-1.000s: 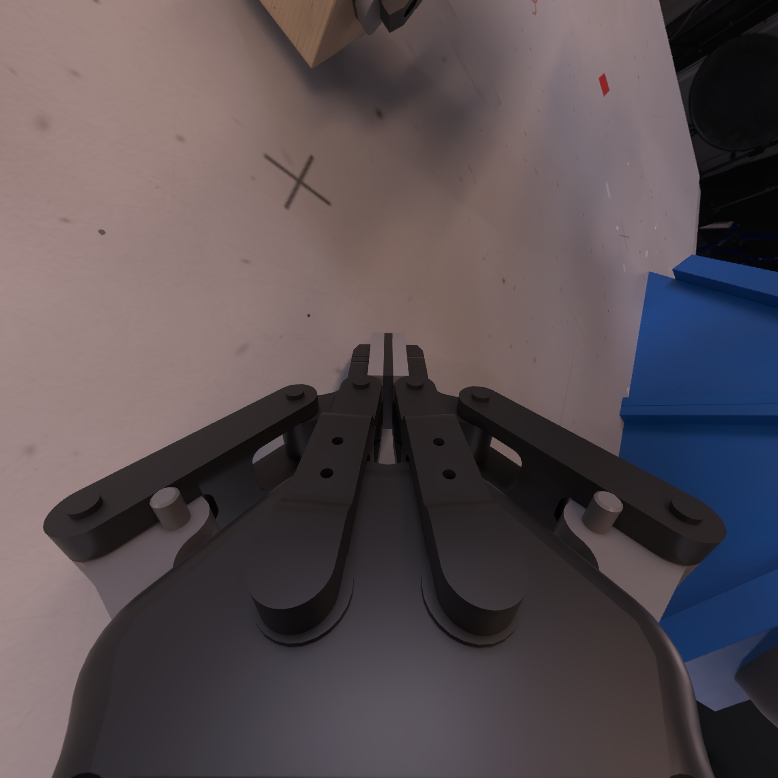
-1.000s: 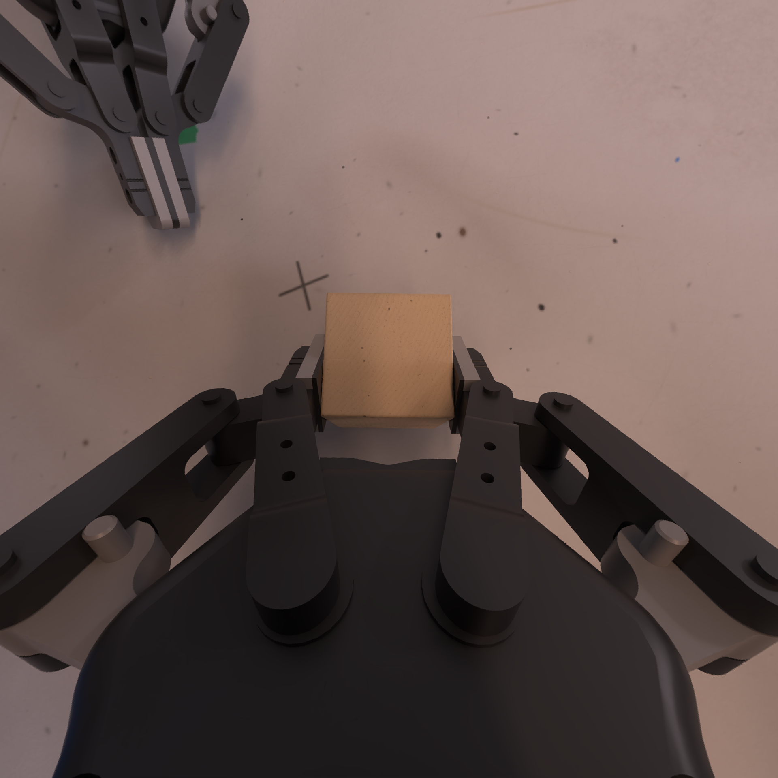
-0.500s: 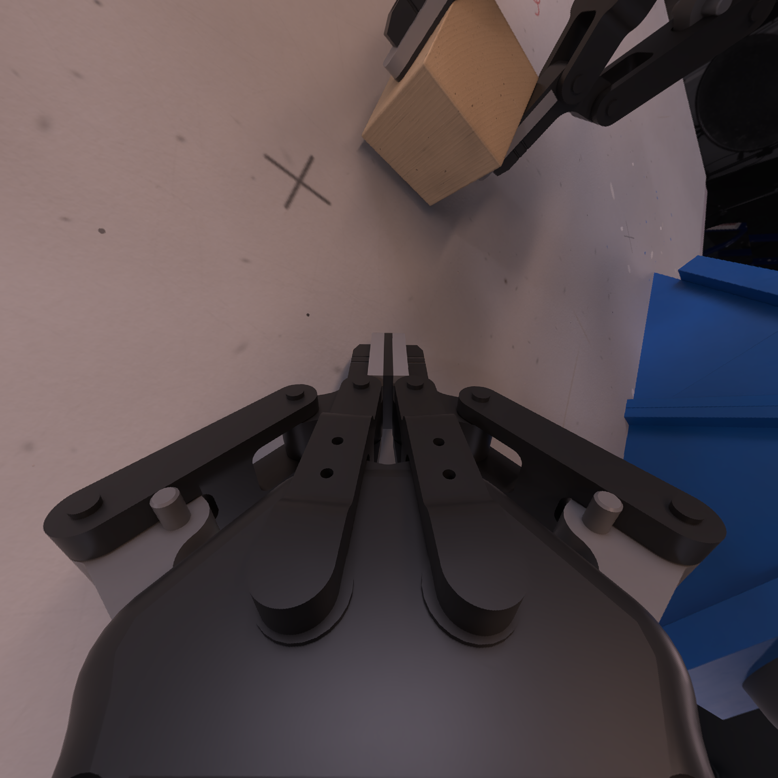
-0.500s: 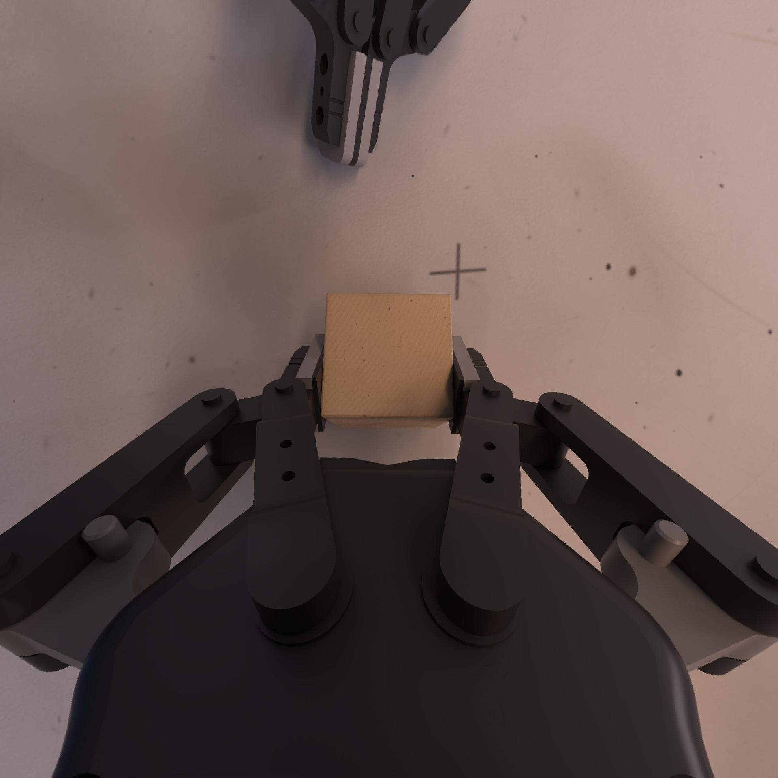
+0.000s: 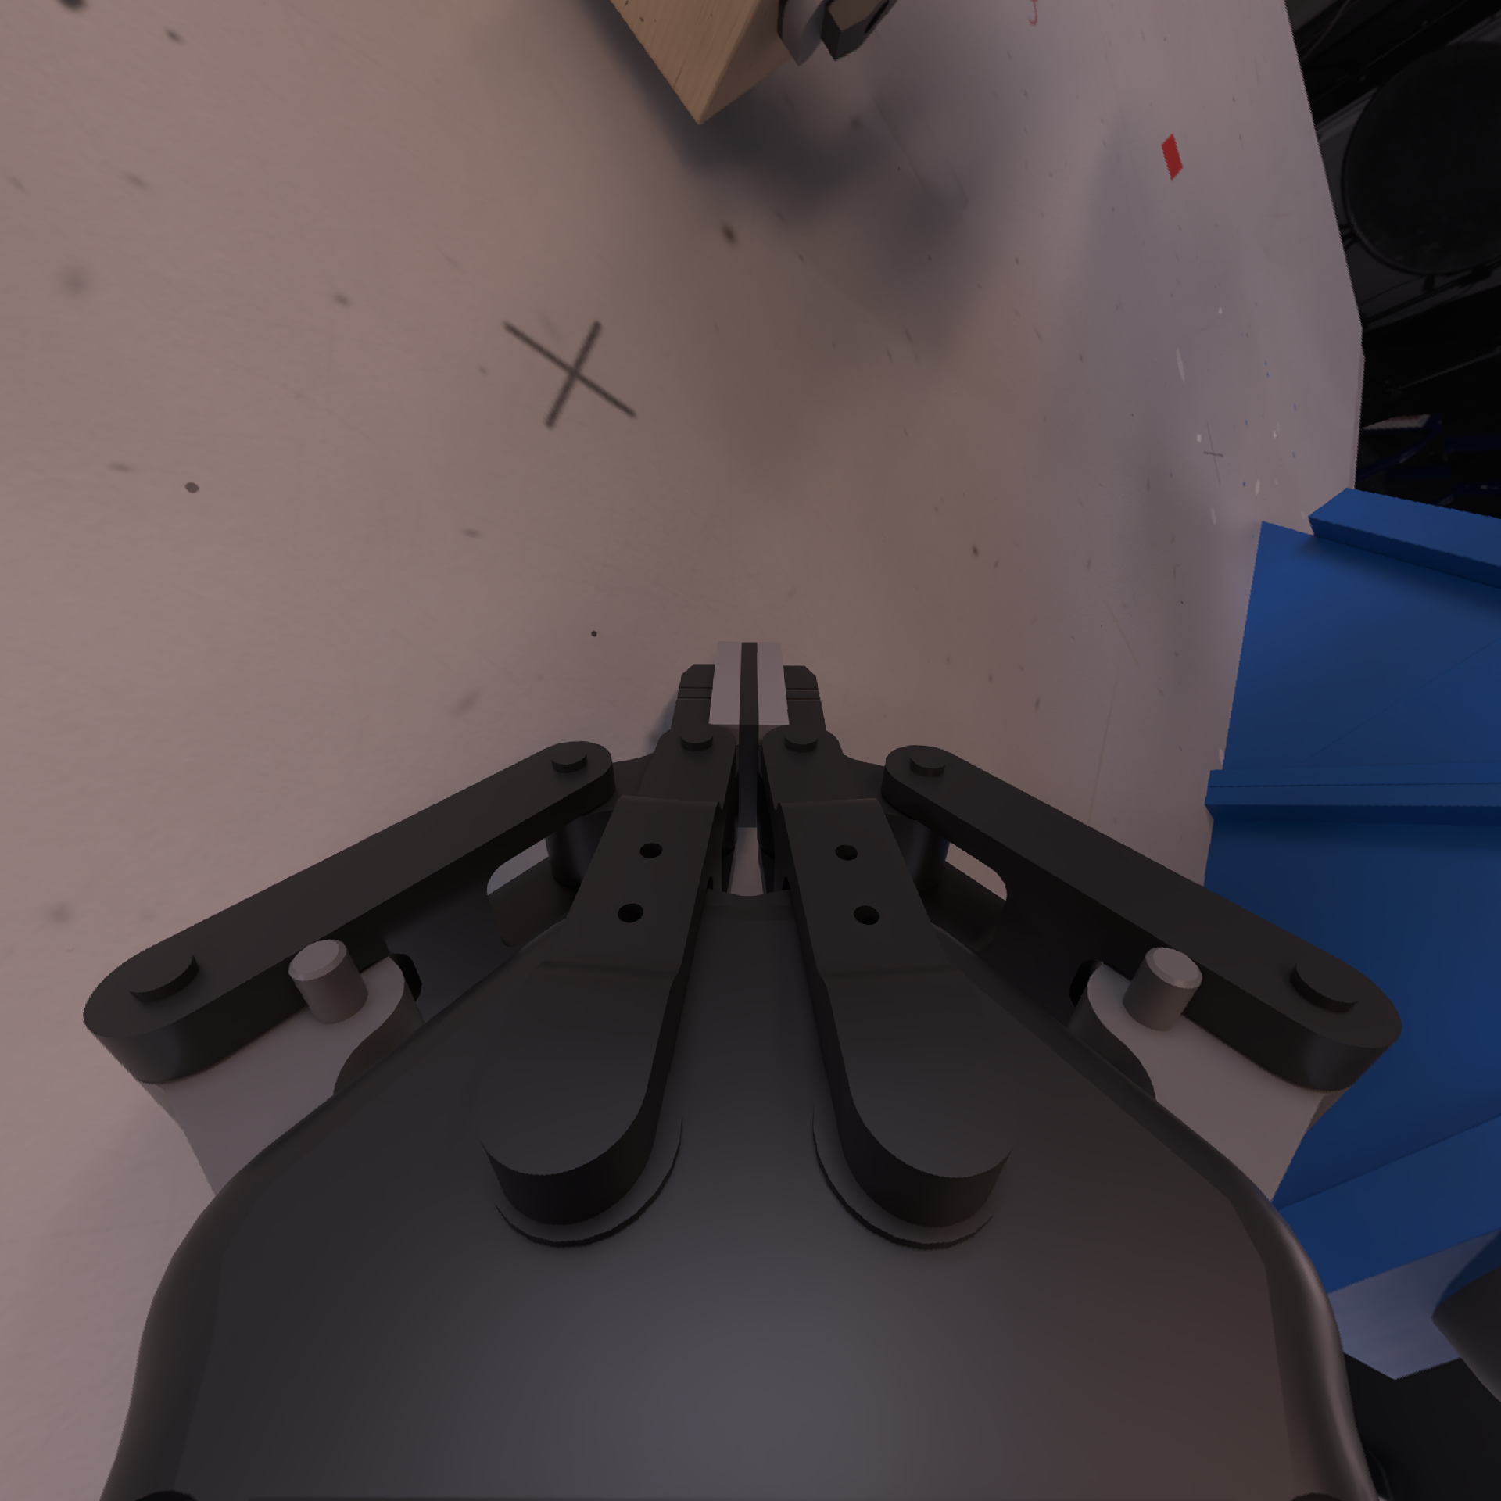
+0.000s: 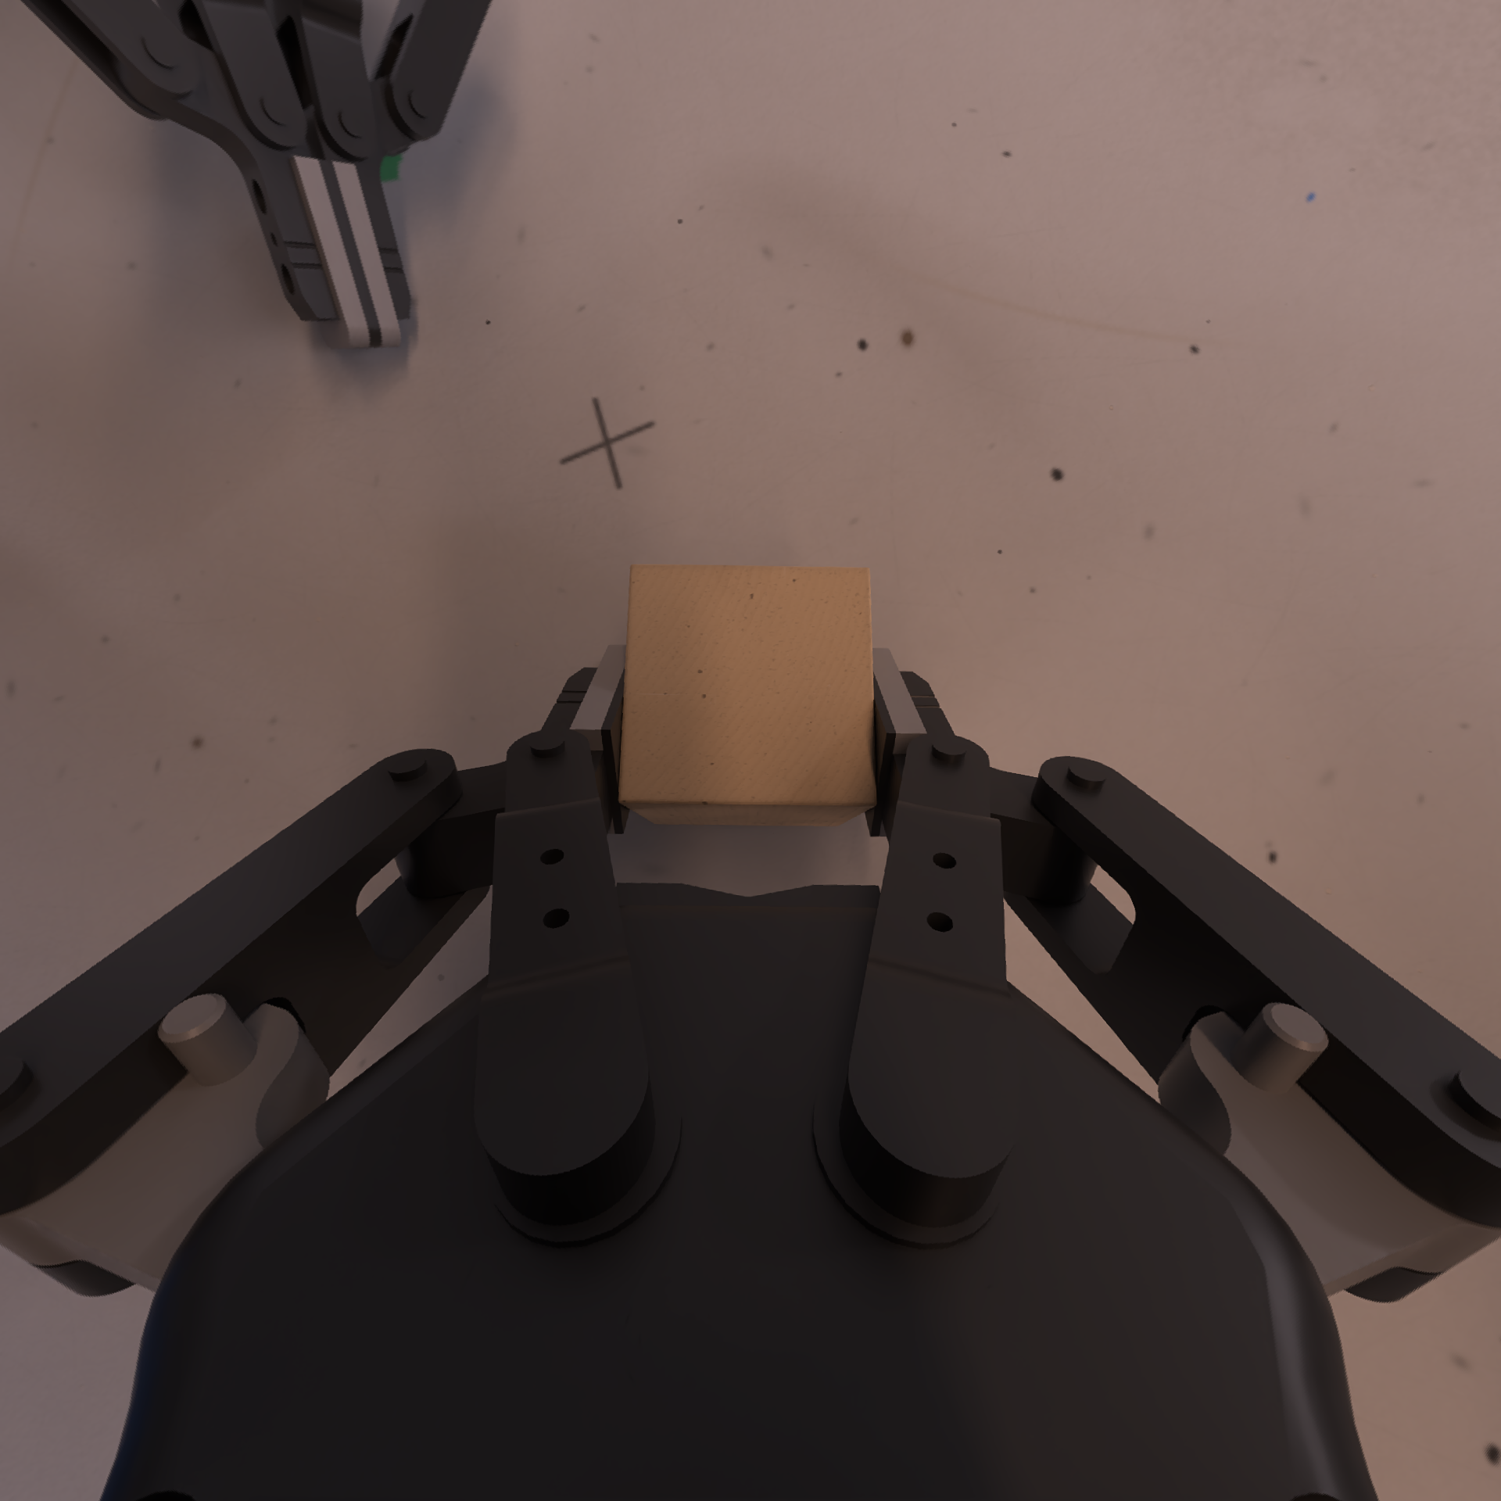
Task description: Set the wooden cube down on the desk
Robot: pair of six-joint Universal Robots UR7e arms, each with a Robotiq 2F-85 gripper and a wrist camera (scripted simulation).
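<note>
My right gripper (image 6: 747,690) is shut on the wooden cube (image 6: 747,690), a light tan block held between both pads above the pale desk (image 6: 1137,568). The cube's corner also shows at the top edge of the left wrist view (image 5: 715,57), with its shadow on the desk below it. My left gripper (image 5: 749,682) is shut and empty, its pads pressed together close over the desk. It also shows at the top left of the right wrist view (image 6: 357,268), apart from the cube.
A black cross mark (image 6: 607,443) is drawn on the desk between the cube and the left gripper, also in the left wrist view (image 5: 570,374). A blue box (image 5: 1364,853) stands at the desk's right edge. A small red mark (image 5: 1171,156) lies far right.
The right gripper with the cube swung toward the left gripper and then back; in the left wrist view the cube now sits at the top edge again. The left gripper has moved slightly.
</note>
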